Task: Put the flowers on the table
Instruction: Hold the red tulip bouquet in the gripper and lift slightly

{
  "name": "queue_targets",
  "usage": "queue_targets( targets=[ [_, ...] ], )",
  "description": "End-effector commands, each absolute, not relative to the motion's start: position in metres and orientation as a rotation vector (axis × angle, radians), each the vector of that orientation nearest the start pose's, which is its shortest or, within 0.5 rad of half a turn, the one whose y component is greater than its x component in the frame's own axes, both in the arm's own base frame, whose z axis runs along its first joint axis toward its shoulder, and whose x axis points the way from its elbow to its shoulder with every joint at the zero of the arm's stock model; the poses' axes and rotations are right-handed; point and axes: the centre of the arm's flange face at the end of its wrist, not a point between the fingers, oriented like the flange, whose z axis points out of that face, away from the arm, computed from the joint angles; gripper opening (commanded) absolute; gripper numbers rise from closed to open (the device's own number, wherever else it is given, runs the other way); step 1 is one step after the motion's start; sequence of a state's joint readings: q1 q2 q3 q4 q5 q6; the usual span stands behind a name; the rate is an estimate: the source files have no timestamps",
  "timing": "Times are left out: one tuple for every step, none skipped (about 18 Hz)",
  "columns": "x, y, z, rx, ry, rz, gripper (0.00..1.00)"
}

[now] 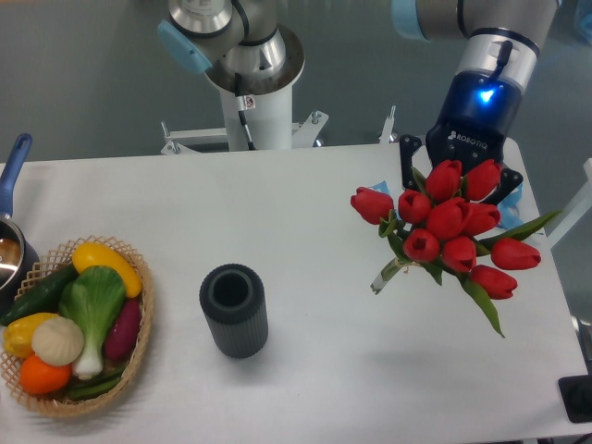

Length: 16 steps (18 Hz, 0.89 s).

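The flowers (449, 222), a bunch of red tulips with closed buds and green leaves, hang above the right side of the white table (314, 203), buds turned toward the camera. My gripper (457, 183) comes down from the upper right, directly behind the bunch. Its dark finger links show on either side of the buds and its fingertips are hidden by them. The stems are mostly hidden, and the bunch appears held off the tabletop. The dark ribbed vase (234, 310) stands upright and empty at centre left, well apart from the flowers.
A wicker basket (139, 333) of vegetables sits at the front left. A pot with a blue handle (13, 166) is at the left edge. The robot's base (248, 83) stands behind the table's far edge. A dark object (578, 398) sits off the table's right front corner.
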<state>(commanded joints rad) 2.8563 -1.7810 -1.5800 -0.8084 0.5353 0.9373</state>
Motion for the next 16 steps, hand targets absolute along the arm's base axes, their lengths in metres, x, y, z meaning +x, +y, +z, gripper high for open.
queue_targets(
  targets=[
    [-0.495, 0.375, 0.5, -2.025, -0.032, -0.007, 0.38],
    [-0.494, 0.374, 0.505, -2.028, -0.034, 0.006, 0.39],
    [-0.495, 0.373, 0.505, -2.039, -0.037, 0.017, 0.39],
    [-0.496, 0.372, 0.504, -2.061, -0.045, 0.036, 0.39],
    [-0.499, 0.369, 0.502, -2.083, -0.057, 0.057, 0.39],
    [-0.499, 0.368, 0.502, -2.1, -0.064, 0.073, 0.39],
    [-0.497, 0.368, 0.505, -2.11, -0.063, 0.087, 0.39],
    [-0.497, 0.368, 0.505, -2.12, -0.066, 0.096, 0.39],
    [-0.497, 0.367, 0.505, -2.134, -0.073, 0.109, 0.39],
    [-0.497, 0.366, 0.503, -2.154, -0.082, 0.124, 0.39],
    [-0.498, 0.367, 0.502, -2.177, -0.088, 0.14, 0.38],
    [-0.498, 0.368, 0.5, -2.198, -0.095, 0.155, 0.38],
    [-0.497, 0.371, 0.498, -2.213, -0.094, 0.161, 0.38],
    [-0.494, 0.374, 0.495, -2.225, -0.092, 0.161, 0.38],
    [-0.494, 0.375, 0.492, -2.245, -0.091, 0.172, 0.38],
    [-0.49, 0.38, 0.486, -2.276, -0.058, 0.193, 0.38]
  ],
)
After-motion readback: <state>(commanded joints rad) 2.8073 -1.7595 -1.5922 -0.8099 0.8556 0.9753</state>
